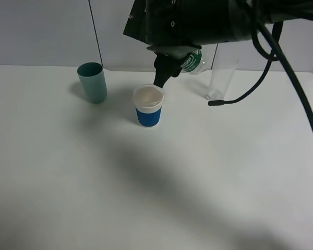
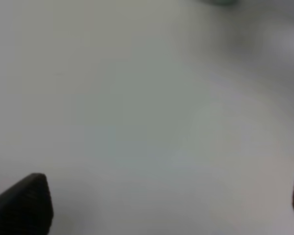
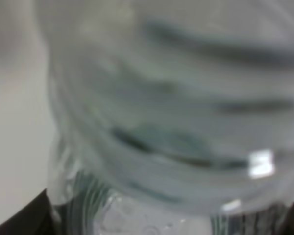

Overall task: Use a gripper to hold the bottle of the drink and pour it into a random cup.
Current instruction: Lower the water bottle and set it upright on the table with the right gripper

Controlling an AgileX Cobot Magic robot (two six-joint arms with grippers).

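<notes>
The pouring step is judged to be in hand. The bottle of the drink (image 1: 194, 62) is held in the air by the right gripper (image 1: 164, 73), which is reached across the middle, just above and behind the blue and white cup (image 1: 148, 107). In the right wrist view the bottle fills almost the whole picture and the two black fingertips (image 3: 19, 218) are seen at either side of it, so the gripper is taken to be clamped on the bottle. The left gripper (image 2: 161, 203) is seen with its fingers wide apart and nothing between them, over the bare white table (image 2: 137, 98).

The bottle is tilted strongly. Its long axis is seen lying nearly level, with the green label band and the clear body on the right. The neck is hidden behind the gripper (it is judged to point down and left, toward the cup). No stream can be made out, and it cannot be told whether the cup holds any liquid.

For the next move, the mouth must be brought over the rim of the cup and the tilt increased slowly. The teal cup (image 1: 92, 82) and the tall clear glass (image 1: 222, 78) are standing well apart from it.
</notes>
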